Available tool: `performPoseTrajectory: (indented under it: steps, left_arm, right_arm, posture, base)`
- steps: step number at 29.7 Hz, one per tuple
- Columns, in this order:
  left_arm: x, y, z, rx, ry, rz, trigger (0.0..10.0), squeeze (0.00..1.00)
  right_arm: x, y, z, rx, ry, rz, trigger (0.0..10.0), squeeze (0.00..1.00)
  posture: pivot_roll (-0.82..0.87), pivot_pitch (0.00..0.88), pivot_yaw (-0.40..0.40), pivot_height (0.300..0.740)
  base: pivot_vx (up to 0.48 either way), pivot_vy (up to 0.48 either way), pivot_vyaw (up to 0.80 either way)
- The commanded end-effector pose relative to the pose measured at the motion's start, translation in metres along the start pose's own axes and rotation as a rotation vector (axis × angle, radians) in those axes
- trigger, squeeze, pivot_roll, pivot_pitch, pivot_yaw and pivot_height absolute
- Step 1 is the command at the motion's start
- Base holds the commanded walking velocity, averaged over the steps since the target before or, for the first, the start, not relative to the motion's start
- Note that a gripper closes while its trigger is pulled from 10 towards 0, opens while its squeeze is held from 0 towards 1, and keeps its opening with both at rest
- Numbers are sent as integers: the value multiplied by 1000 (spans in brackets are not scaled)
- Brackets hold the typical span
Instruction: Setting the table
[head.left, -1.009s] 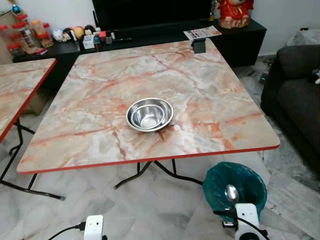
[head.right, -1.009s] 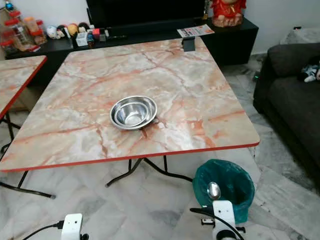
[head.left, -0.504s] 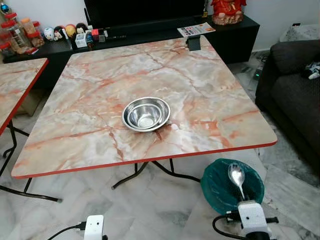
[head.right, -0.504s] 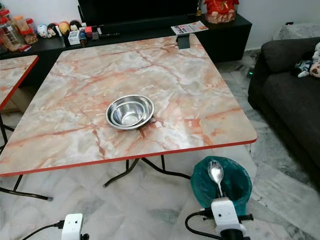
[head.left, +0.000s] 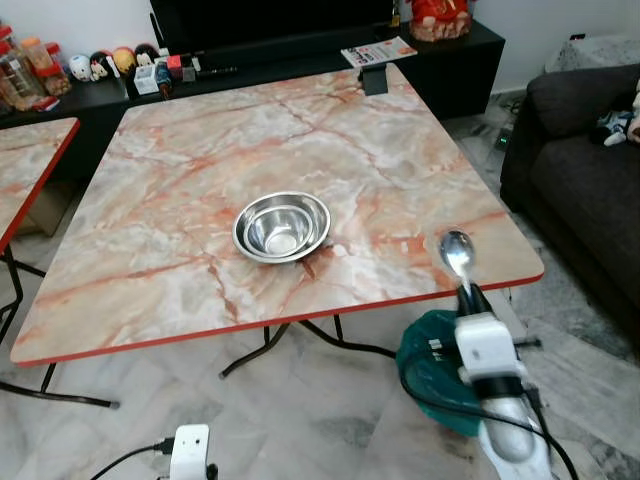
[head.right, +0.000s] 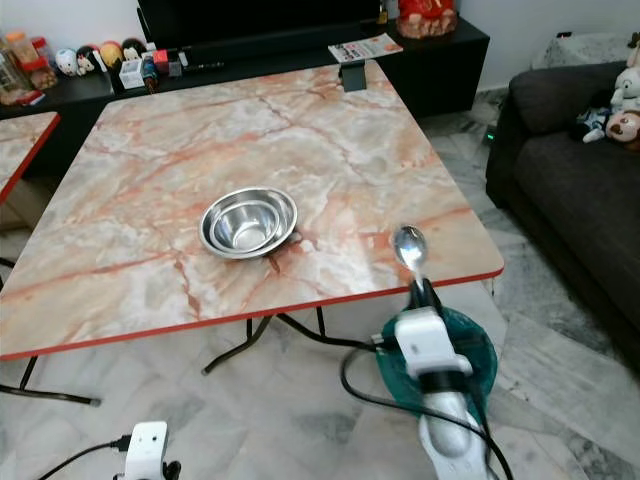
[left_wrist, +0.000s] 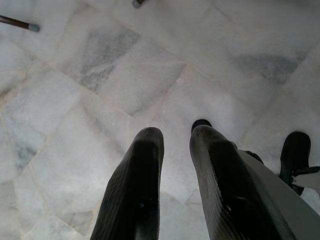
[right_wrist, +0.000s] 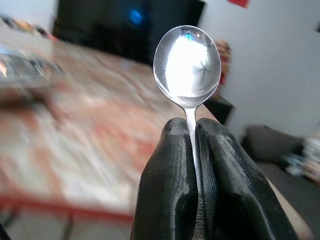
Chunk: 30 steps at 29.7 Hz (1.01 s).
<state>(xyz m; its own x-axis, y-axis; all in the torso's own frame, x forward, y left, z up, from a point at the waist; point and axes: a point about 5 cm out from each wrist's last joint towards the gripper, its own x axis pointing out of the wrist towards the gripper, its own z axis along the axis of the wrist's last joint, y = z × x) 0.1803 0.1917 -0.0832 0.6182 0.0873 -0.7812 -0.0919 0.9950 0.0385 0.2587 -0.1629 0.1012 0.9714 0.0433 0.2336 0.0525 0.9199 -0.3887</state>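
A steel bowl (head.left: 282, 226) sits near the middle of the marble-patterned table (head.left: 180, 170). My right gripper (head.left: 473, 297) is shut on the handle of a metal spoon (head.left: 457, 252), raised at the table's front right corner, with the spoon's bowl above the table edge. In the right wrist view the spoon (right_wrist: 187, 62) stands up from between the two black fingers (right_wrist: 167, 185), and the table is a blur behind it. My left arm hangs low over the floor; its fingers (left_wrist: 137, 185) stand slightly apart with nothing between them.
A teal bin (head.left: 430, 365) stands on the floor under my right arm. A dark sofa (head.left: 585, 170) is at the right, a second table (head.left: 25, 165) at the left. A black TV console (head.left: 300, 60) with small items runs along the back. Table legs (head.left: 260, 350) cross below.
My right gripper has lifted the spoon from over the teal bin up to the table's front right corner. The camera has turned a little to the right.
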Motion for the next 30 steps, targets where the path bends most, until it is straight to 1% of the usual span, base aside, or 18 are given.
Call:
performPoseTrajectory:
  steps: [1,2,3,6,9,10,11,13,17,18,24,27,30]
  left_arm:
    - [-1,6,-3,-10,4,25,10000,0]
    - [-1,6,-3,-14,3,29,10000,0]
    - [-1,6,-3,-14,3,29,10000,0]
    - [-1,7,-1,-23,-2,39,10000,0]
    - [-1,8,-1,-23,-2,40,10000,0]
    - [-1,8,0,-27,-4,45,10000,0]
    - [-1,8,0,-27,-4,45,10000,0]
    - [0,9,1,-33,-7,50,10000,0]
    - [0,9,1,-35,-8,53,10000,0]
    - [0,8,1,-35,-7,54,10000,0]
    - [0,9,0,-34,-7,55,10000,0]
    - [0,8,0,-29,-5,55,10000,0]
    - [0,8,0,-29,-3,55,10000,0]
  right_arm:
    - [11,9,3,81,19,19,10000,0]
    - [19,13,6,112,25,27,10000,0]
    - [19,13,6,112,25,27,10000,0]
    - [41,27,13,186,37,68,10000,0]
    - [45,30,15,197,35,77,10000,0]
    - [52,33,18,226,42,77,10000,0]
    - [52,33,18,226,42,77,10000,0]
    - [62,37,24,303,51,76,10000,0]
    - [68,41,27,321,57,100,10000,0]
    - [68,41,27,338,60,98,10000,0]
    - [68,39,25,329,63,87,10000,0]
    - [70,37,22,370,85,78,10000,0]
    - [70,36,21,352,80,82,10000,0]
  posture:
    - [-71,52,96,740]
    - [-63,48,93,740]
    - [-63,48,93,740]
    - [-53,41,91,740]
    - [-53,41,91,740]
    - [-40,36,84,740]
    - [-40,36,84,740]
    - [-36,35,82,740]
    - [-36,34,81,740]
    - [-35,33,81,740]
    - [-37,34,82,740]
    - [-40,32,82,740]
    - [-37,31,79,740]
  base:
    - [0,0,0]
    - [0,0,0]
    - [0,0,0]
    - [0,0,0]
    - [0,0,0]
    - [270,0,0]
    - [270,0,0]
    - [291,0,0]
    - [301,0,0]
    - [311,0,0]
    - [314,0,0]
    - [344,0,0]
    - [346,0,0]
